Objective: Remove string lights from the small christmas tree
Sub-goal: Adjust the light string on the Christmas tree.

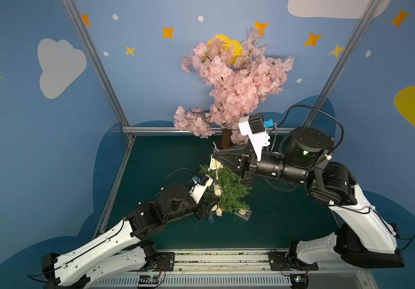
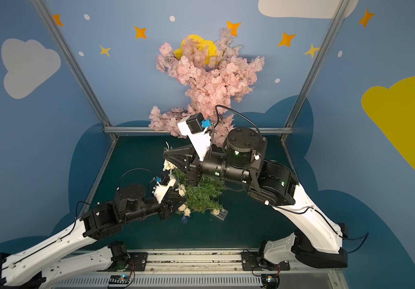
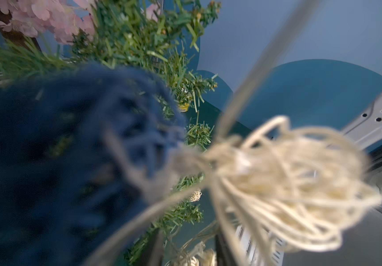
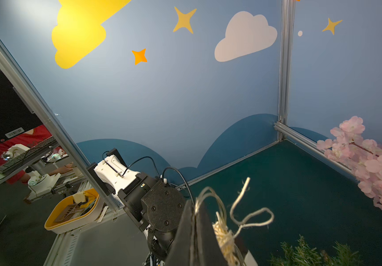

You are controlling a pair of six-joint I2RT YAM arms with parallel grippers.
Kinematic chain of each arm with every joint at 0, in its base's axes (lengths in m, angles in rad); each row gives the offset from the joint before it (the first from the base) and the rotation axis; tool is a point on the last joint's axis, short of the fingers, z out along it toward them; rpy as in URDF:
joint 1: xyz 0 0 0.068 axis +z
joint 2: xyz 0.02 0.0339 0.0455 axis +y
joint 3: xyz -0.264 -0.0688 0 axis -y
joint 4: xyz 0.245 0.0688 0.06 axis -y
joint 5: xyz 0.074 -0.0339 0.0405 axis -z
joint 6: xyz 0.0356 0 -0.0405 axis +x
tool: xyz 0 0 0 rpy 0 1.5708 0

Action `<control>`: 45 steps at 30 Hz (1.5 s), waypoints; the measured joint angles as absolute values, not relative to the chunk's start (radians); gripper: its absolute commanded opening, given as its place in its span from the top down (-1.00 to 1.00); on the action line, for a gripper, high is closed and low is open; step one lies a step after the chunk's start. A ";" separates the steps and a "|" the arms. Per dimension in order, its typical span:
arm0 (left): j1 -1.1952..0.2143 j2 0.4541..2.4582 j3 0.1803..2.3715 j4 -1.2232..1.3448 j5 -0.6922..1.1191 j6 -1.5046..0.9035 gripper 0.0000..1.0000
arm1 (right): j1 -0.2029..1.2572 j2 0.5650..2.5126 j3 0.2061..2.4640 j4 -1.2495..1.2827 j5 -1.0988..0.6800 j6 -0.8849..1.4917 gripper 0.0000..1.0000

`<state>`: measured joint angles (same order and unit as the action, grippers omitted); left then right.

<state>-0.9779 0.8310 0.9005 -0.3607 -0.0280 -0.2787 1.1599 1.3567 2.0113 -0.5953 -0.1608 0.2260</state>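
Right tool [image 1: 217, 153] stands high over the top of the tree [image 1: 234, 192], clenched on the wire of the lights [image 1: 214, 165]. The right wrist view confirms this: thin strands are pinched in the seam of the closed jaws, and a frayed loop of twine stands free beside them. Judged purpose: to raise the upper end so the turns lift clear of the needles rather than drag through them. Left tool [image 1: 212, 207] sits low at the foot of the tree, buried among branches and balls, probably to take the lower run or to steady the tree against the pull. The left wrist view shows it is open. The lights remain mostly on the tree. Balls hang down the side facing the left arm, more lie at its foot, and the clear box [image 1: 247, 216] rests on the table [image 1: 289, 225] just beside the base. The top views give the layout, including the pink tree [image 1: 234, 82] behind, but hide both grips. The left wrist view adds a blue ball [image 3: 70, 161] and a cream ball [image 3: 289, 184], blurred close to the lens, with wire crossing between them.
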 measured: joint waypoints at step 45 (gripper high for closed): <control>-0.978 0.543 0.927 -0.712 -0.059 -0.486 -0.99 | 1.360 1.651 2.240 -0.616 -0.324 0.243 1.00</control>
<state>-0.9783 0.5430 0.9272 -0.7116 -0.0589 -0.4858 1.3598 1.6512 2.2398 -0.6159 -0.3244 0.2432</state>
